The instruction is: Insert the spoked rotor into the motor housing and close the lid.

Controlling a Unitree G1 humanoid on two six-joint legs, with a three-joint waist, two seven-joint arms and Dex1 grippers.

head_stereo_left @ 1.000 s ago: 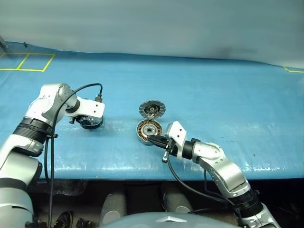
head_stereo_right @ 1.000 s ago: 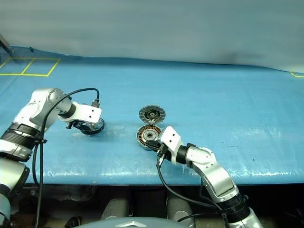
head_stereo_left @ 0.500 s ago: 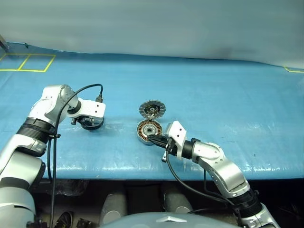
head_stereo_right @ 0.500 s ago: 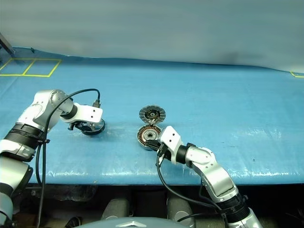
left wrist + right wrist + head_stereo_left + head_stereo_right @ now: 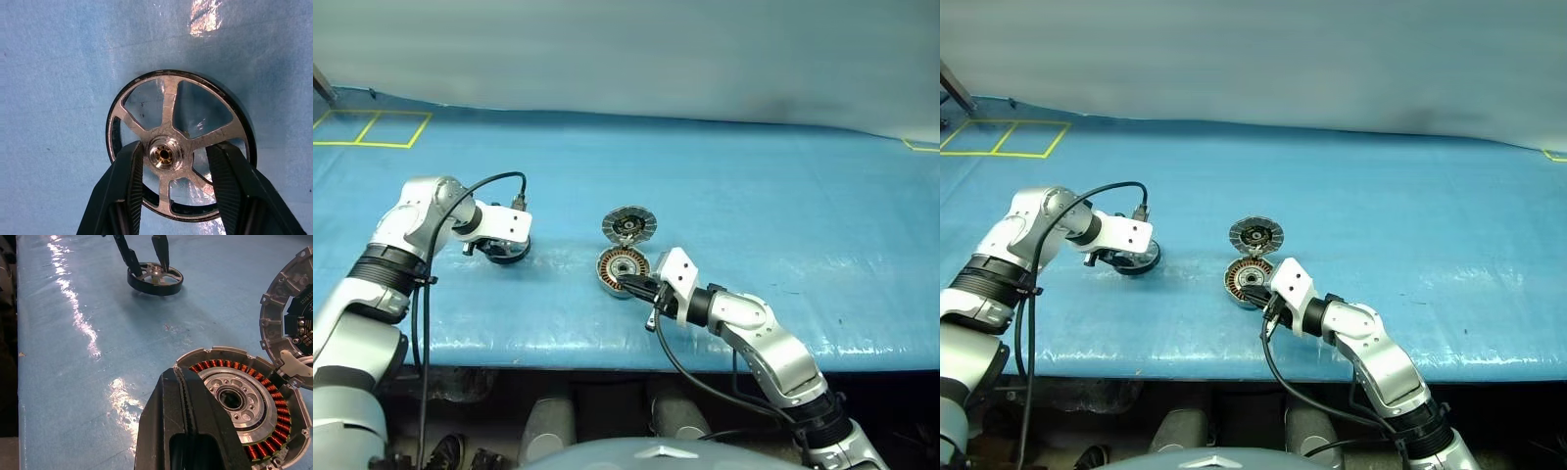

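Nothing on the table [image 5: 783, 196] has shifted over the last second, and both arms keep their places.

Head views: the left hand [image 5: 497, 251] points down over the spoked rotor [image 5: 505, 255], which lies flat on the blue table, well to the left of the motor housing [image 5: 623, 267]. The lid [image 5: 629, 226] stands swung open just behind the housing.

Left wrist view: the left hand's fingers [image 5: 128, 172] stand partly open, one on each side of the rotor's small hub; I cannot tell whether they touch it.

Right wrist view: the right hand [image 5: 182, 382] is closed with nothing in it, its tip at the housing's near rim, beside the copper winding ring.
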